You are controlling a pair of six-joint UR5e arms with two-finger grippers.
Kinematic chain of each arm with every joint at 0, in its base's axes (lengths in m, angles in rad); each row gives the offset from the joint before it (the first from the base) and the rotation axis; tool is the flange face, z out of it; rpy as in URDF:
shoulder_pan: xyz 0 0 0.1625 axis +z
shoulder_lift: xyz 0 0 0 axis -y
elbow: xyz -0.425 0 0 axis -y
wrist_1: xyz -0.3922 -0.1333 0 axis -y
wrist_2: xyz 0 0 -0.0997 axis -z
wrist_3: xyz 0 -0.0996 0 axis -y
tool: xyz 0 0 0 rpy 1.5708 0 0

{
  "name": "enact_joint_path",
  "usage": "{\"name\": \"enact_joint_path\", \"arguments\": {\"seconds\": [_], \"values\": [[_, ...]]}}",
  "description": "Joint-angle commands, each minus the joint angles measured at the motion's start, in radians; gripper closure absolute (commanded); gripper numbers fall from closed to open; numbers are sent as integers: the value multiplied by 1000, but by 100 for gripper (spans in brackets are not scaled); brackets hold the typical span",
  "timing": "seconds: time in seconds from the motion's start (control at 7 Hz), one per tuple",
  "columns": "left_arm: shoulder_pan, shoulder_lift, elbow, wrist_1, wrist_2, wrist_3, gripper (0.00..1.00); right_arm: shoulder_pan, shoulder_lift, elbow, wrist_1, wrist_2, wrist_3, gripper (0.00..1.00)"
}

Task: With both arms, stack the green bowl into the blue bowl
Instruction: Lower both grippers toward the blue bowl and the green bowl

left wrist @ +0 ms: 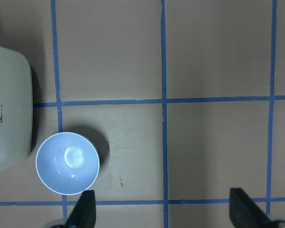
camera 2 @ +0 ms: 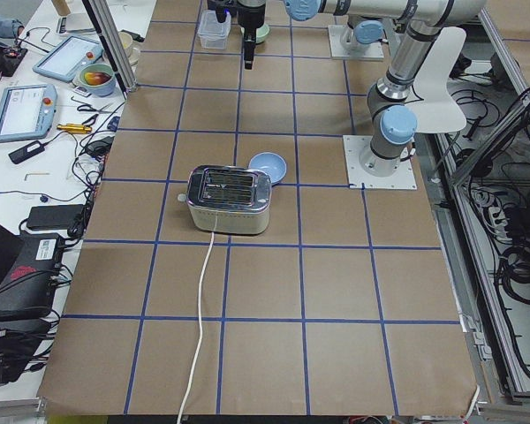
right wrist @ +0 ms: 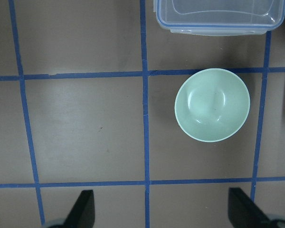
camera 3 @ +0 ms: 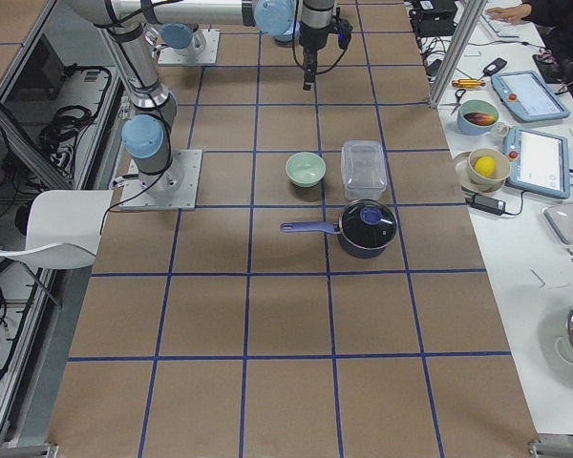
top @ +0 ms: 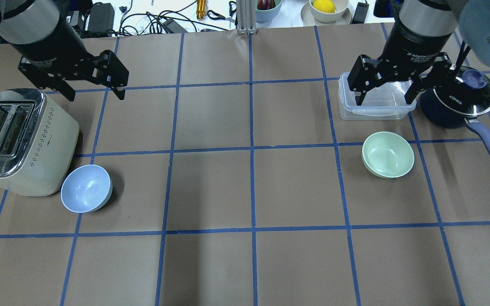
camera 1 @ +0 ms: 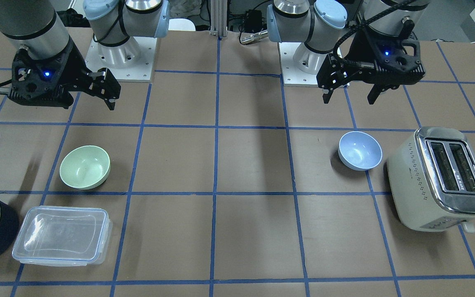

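Overhead exterior: 1 toaster [top: 19, 140] by 1 blue bowl [top: 86, 188]; 1 container [top: 381, 111], 1 saucepan [top: 449, 115] nr 1 green bowl [top: 388, 154]; left gripper [top: 95, 95], right gripper [top: 384, 101] fingers apart, empty.

Overhead, the tape-gridded brown table [top: 249, 191] bears a toaster [top: 24, 142] at 9 o'clock with the blue bowl [top: 86, 188] just beside it, the green bowl [top: 388, 154] at 3, a clear container [top: 383, 108] and saucepan [top: 445, 112] at 2.

The left arm [camera 1: 291, 20] and right arm [camera 1: 138, 16] are silver-grey tubes with pale blue joint caps [camera 1: 330, 14], on white, screw-dotted base plates [camera 1: 136, 72]. The black left hand [camera 1: 350, 99] and right hand [top: 384, 101] each show a blue light [camera 1: 386, 53], and black bands ring the wrists.
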State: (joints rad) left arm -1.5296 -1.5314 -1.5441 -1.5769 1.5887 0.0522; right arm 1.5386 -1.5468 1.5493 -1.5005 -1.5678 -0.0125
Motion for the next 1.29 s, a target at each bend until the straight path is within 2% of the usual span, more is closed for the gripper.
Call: {"name": "enact_joint_path", "arguments": {"seconds": [0.0,0.86,1.0,1.14], "values": [[0,-4,-10,3,2,0,0,0,4,3,-7,0,3,0],[2,10,-13,-12,-7,0,0,-17,17,9,-35,-8,-10,0],[2,-16,-10,-8,-4,-14,0,-44,23,11,-67,-9,-126,0],[0,-7,-11,-12,-10,-15,0,-128,63,14,-81,-2,-226,0]]}}
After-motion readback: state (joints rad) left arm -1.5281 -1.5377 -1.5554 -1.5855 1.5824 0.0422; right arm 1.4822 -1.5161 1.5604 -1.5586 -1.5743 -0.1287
